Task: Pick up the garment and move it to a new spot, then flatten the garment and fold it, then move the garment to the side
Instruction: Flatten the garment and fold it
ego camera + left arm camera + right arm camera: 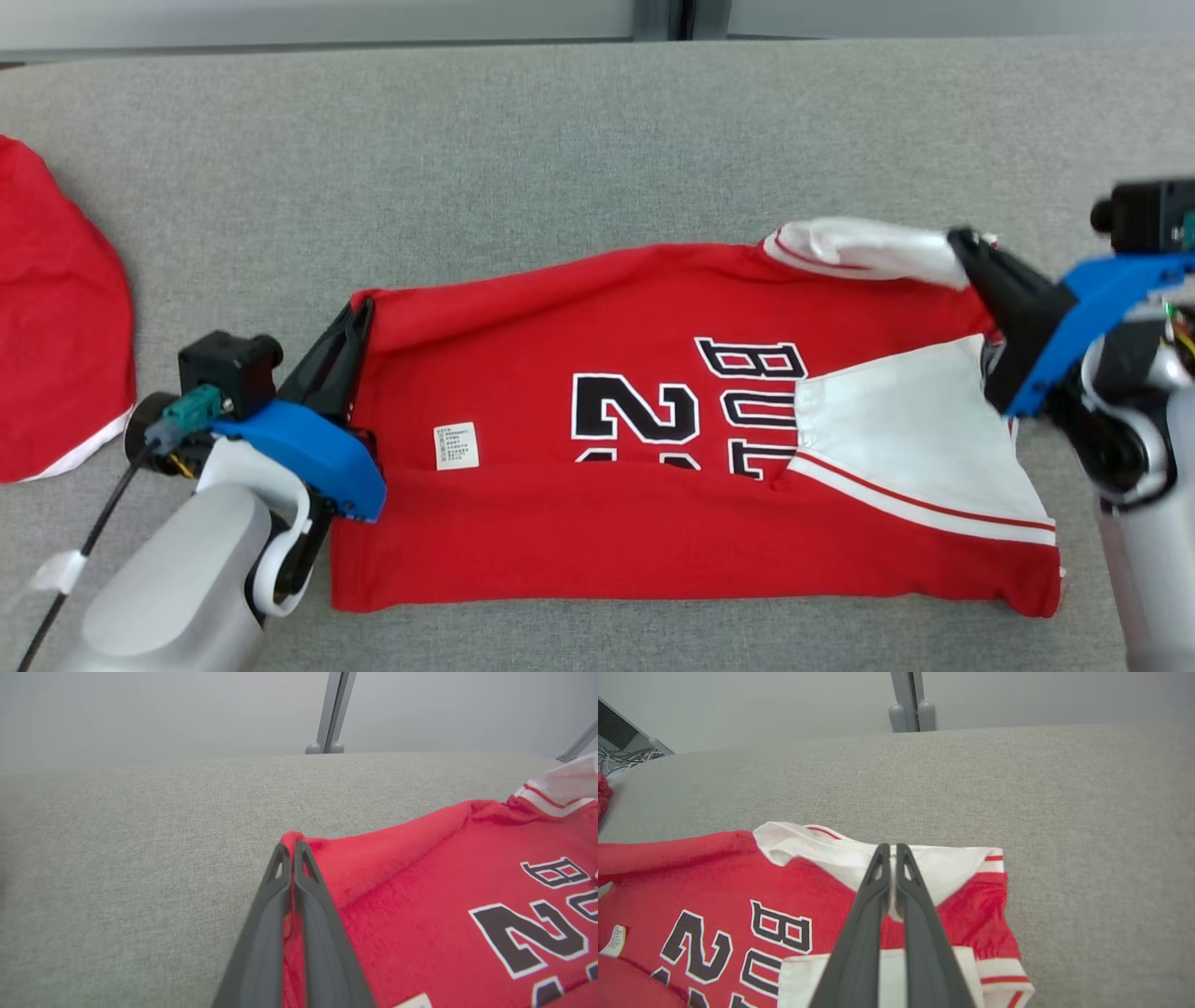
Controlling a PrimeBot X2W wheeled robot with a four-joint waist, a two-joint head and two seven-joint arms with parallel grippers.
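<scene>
Left claw [293, 847] and right claw [892, 848] each clamp a thin pinch of jersey [560, 523] edge; uneven pulling could free a corner, skewing the fold.

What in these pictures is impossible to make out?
- Head view: the print on the jersey is partly covered by its own folded lower edge and white sleeve.
- Head view: the label text is too small to read.
- Head view: the red cloth is cut off by the left edge.
</scene>
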